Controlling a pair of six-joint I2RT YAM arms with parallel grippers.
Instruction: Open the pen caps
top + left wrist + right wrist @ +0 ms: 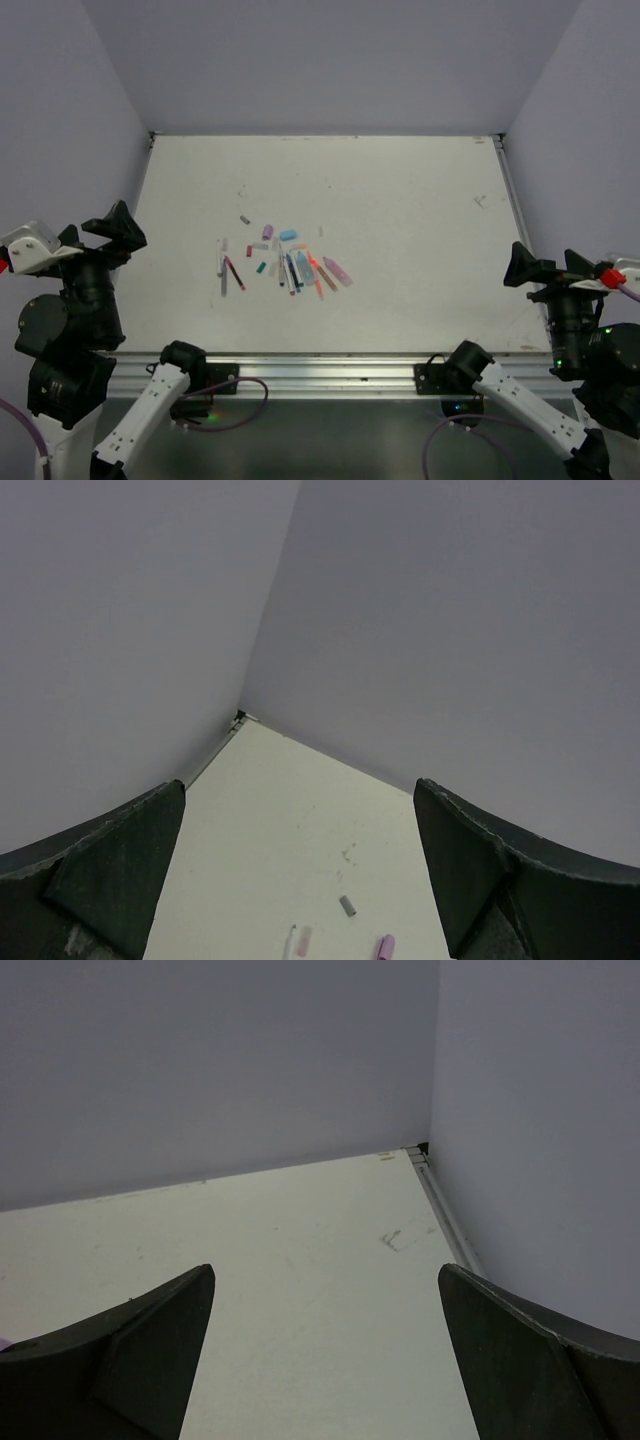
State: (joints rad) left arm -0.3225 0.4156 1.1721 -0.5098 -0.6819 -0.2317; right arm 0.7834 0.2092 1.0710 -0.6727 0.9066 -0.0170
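Note:
Several pens [292,270] lie in a loose cluster at the middle of the white table [400,200]. Loose caps lie around them: a grey cap [244,219], a purple cap [267,231], a light blue cap [288,235] and a teal cap [262,267]. A grey pen and a dark red pen [234,272] lie to the left. In the left wrist view the grey cap [347,906], a purple cap [385,946] and a pen tip [288,942] show. My left gripper [112,232] is open and empty at the left edge. My right gripper [545,268] is open and empty at the right edge.
Grey walls enclose the table on the back, left and right. A metal rail [330,370] runs along the near edge, with both arm bases and cables on it. Faint scuff marks [395,1238] show near the far right corner.

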